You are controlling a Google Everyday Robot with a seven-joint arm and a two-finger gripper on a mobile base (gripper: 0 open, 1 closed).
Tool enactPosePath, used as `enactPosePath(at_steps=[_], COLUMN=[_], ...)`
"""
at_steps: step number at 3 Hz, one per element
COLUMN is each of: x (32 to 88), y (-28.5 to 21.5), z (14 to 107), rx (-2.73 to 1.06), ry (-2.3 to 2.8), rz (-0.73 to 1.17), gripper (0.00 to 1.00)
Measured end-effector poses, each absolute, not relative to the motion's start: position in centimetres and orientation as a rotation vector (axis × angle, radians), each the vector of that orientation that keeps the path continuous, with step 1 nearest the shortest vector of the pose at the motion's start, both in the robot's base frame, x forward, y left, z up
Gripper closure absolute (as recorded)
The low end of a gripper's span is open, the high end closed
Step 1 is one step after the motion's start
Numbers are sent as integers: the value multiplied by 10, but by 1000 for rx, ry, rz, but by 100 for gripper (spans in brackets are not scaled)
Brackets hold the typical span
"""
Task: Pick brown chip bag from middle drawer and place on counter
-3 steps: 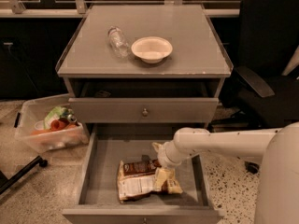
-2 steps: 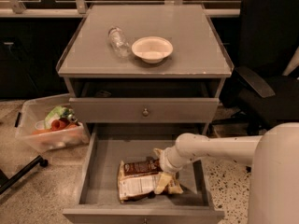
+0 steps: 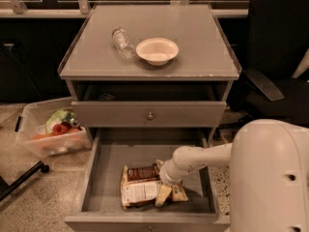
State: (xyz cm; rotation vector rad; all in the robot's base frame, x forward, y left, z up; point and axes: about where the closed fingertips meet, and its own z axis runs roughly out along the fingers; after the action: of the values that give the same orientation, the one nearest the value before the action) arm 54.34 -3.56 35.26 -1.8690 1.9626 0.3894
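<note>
Counter (image 3: 193, 64): the smooth grey squarish top of the cabinet. There is bare room toward its right edge and front corners. A set-down too close to the worn front edge could let the packet slide off.
Middle drawer (image 3: 108, 173): a wide, shallow grey drawer pulled out below the counter's front edge. Its low walls could snag the load if the lift goes sideways too soon.
White robot arm (image 3: 203, 156): it reaches in from the right side. Rising close to the flat grey drawer front with the silver knob (image 3: 150, 115), it could scrape that front or the counter's front lip.
Brown chip bag (image 3: 140, 187): a crinkly packet with a dark band and pale label. It lies flat on the drawer floor, toward the front and a little right of centre. A hold on only a thin edge may slip, and the bag would probably dangle and swing.
White round bowl (image 3: 157, 50): it sits mid-counter and is easily nudged by a swinging bag.
Clear bottle lying on its side (image 3: 122, 42): it is just left of the bowl and could roll toward the left edge if bumped.
Gripper (image 3: 170, 193): it is down at the bag's right edge, touching it. It is still wide open, only just starting to close.
</note>
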Motion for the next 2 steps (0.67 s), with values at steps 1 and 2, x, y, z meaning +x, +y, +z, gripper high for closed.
enactPosePath(at_steps=[1,2], x=[544,544], y=[-22,-21], z=[335,338], rx=[-1863,-1862], ry=[1978,1976], rz=[396,397], gripper=[16,40])
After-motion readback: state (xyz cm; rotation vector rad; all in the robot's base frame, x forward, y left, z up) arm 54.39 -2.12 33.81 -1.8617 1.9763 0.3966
